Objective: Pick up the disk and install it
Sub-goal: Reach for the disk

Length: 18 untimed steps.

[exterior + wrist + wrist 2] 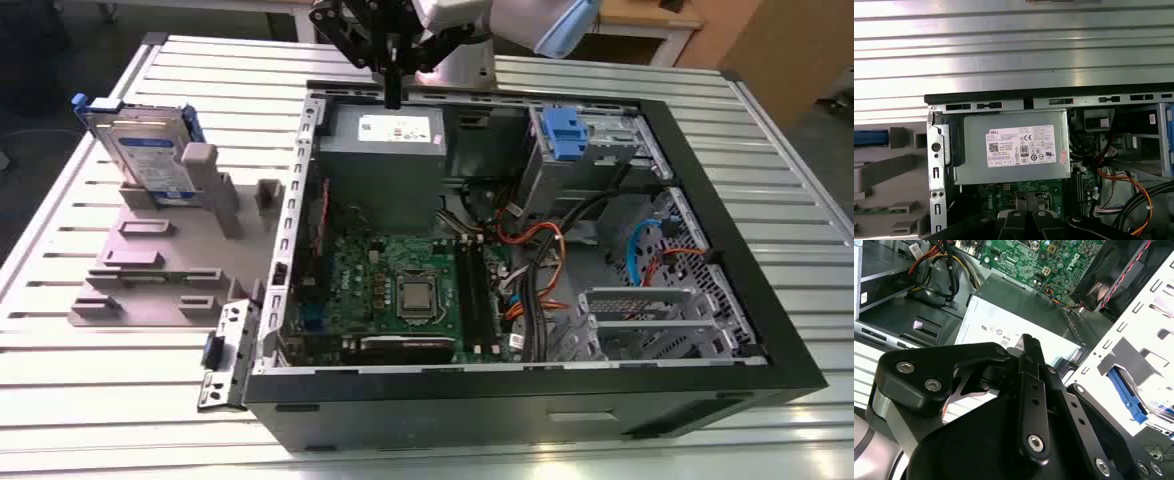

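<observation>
While the end effector (394,98) is hanging clenched and empty over the grey power supply (384,140) inside the open computer case (534,400), the disk (140,150) is standing upright in a grey holder (147,265) on the desk (134,420), well apart toward the exterior view's left. Reaching it well is, I judge, calling for clearing the case wall and spreading the fingers before squaring to its flat faces.

— What sort of place is this?
— A robotics lab or workshop. A slotted aluminium surface (107,400) carries an opened computer case (534,405), its boards bare. Beside it a grey holding fixture (147,270) props up the disk (144,150), with a robot arm (501,20) overhead.
— And behind?
— Plain wooden furniture (661,22).
</observation>
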Each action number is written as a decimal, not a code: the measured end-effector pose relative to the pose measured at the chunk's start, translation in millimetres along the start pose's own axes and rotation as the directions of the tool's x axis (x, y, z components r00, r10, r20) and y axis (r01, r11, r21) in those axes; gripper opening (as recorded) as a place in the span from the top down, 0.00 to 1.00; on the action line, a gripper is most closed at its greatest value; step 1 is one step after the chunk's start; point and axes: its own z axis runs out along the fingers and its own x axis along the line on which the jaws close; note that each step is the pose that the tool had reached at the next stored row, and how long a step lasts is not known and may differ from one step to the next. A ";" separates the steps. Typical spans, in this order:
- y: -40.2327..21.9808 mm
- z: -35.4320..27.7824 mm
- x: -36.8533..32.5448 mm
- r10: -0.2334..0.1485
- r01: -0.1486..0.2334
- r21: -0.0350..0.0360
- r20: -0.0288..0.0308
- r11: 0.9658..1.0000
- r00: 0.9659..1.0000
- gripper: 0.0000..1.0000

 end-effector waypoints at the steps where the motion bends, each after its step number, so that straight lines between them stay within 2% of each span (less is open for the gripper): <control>1: 0.0 0.0 0.0 0.000 0.000 0.000 0.000 1.000 1.000 0.89; 11: -0.1 0.0 2.3 0.000 0.000 0.000 0.000 1.000 1.000 0.89; 18: -0.5 -0.1 6.4 0.000 0.000 0.000 0.000 1.000 1.000 0.89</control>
